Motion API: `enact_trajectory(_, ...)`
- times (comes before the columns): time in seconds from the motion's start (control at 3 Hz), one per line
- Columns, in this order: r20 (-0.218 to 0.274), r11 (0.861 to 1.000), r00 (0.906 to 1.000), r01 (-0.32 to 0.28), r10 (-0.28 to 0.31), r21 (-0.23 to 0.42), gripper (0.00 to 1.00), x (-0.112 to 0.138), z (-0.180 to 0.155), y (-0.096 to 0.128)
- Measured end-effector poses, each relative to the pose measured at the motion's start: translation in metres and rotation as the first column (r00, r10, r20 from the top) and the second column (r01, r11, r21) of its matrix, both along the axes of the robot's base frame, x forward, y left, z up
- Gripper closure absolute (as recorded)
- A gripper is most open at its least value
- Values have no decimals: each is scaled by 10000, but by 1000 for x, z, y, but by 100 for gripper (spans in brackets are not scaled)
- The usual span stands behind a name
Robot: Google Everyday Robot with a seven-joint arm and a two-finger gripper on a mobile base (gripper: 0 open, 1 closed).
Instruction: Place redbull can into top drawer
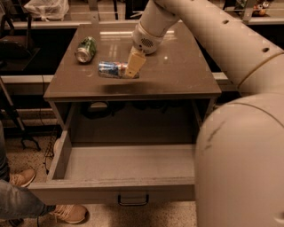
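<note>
- Right now my claw (133, 67) is a little above the table top (177, 75), near its middle and a little to the left.
- Its yellowish tip sits at the right end of the redbull can (111, 69) and covers that end from view.
- The claw is clamped on the can; the tip and the can overlap.
- The redbull can is held on its side above the table top, blue and silver, its long axis running left to right.
- It is in my claw, off the table, not in the drawer.
- A green can (85, 48) lies on its side, farther back and to the left of the redbull can, close to it but apart, its silver end turned toward the near left.
- The top drawer (60, 155) stands pulled out toward the near side, below the table's front edge, its grey floor in plain sight.
- Its flat front panel runs across the near edge, with a small dark handle (133, 200) at the centre.
- My white arm (248, 44) fills the right side, sweeping from the near right up and over to the far middle, where the wrist bends down to the claw.
- A person's jeans leg (17, 201) and a tan shoe (66, 213) show at the near left, beside the drawer's corner.
- A white plastic bag (46, 8) sits at the far left, behind the table.
</note>
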State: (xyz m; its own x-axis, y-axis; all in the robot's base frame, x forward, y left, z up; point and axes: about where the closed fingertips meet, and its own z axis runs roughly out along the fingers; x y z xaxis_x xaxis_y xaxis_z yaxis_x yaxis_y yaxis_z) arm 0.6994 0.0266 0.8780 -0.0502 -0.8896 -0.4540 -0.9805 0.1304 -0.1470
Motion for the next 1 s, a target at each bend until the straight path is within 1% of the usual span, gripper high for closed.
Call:
enact_trajectory(0.33,8,9952,9960,897,-898,397,100,-45,21,-31)
enact_trajectory(0.67,-589,9816,9824,1807,-1772,616,100,-100,11,-61)
enact_trajectory(1.0,-1027,9815,9773,1893,-1854,293,100,-115,-13,-71)
